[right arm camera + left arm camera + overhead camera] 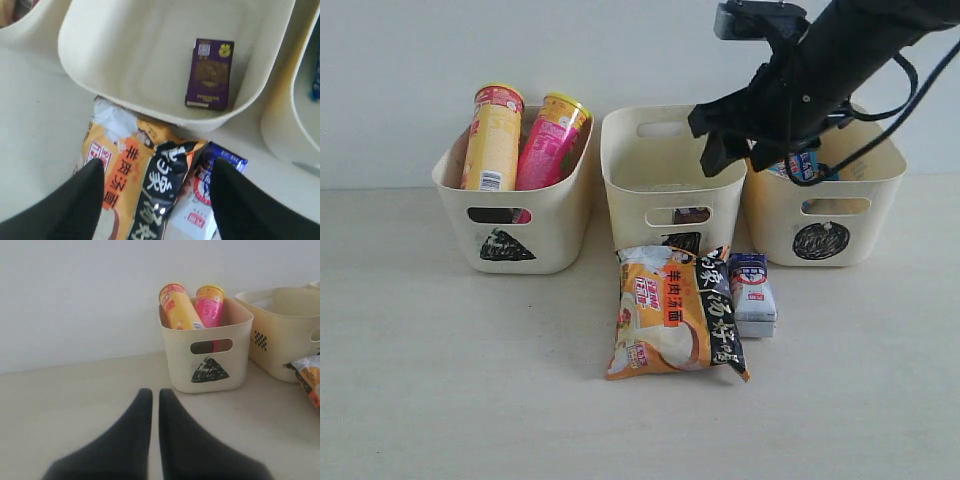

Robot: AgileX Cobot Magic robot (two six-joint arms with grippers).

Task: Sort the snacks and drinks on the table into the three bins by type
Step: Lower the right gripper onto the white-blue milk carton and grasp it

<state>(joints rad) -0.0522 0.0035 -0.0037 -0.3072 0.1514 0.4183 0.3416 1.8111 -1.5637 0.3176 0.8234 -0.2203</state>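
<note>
— Over the middle bin (620, 140), our right gripper (157, 170) hangs spread wide and empty. Why there?

— Cartons go there, we think: the purple carton (209, 74) lies inside. The white-blue carton (752, 292) sits on the table (440, 380), right beside the noodle packet (660, 315). Our left gripper (155, 395) is pressed together.

A purple carton (209, 74) is seen lying flat in a cream bin (100, 60). On the worktop (35, 150) just outside its wall, an orange-black packet (130, 170) is laid, with a white-blue carton (197, 197) touching it. The jaws are spread wide over both. A second bin (282, 120) is seen alongside.
</note>
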